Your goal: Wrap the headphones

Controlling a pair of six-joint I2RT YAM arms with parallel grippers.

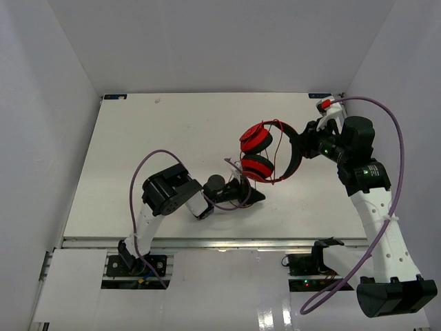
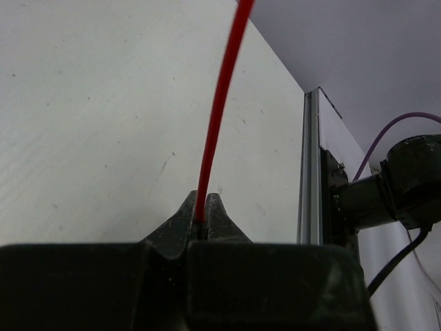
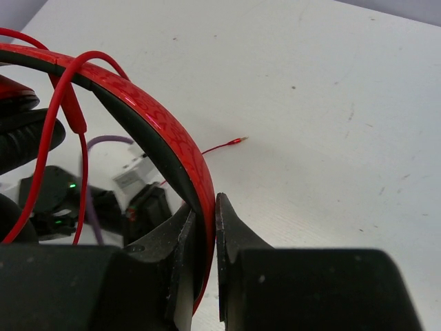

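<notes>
The red headphones (image 1: 258, 153) are held off the white table (image 1: 158, 138), their two round earcups stacked to the left and the black-lined headband (image 1: 292, 157) to the right. My right gripper (image 1: 305, 143) is shut on the headband (image 3: 162, 121), which passes between its jaws (image 3: 204, 215). The thin red cable (image 3: 63, 114) loops over the band, and its plug end (image 3: 234, 142) lies on the table. My left gripper (image 1: 253, 196) sits just below the lower earcup, shut on the red cable (image 2: 222, 103), which rises from its closed jaws (image 2: 201, 205).
Purple robot cables (image 1: 396, 138) arc over the left arm (image 1: 148, 162) and the right arm. A metal rail (image 2: 310, 172) runs along the table's near edge, with an arm base (image 2: 403, 183) beyond it. White walls enclose the table on three sides.
</notes>
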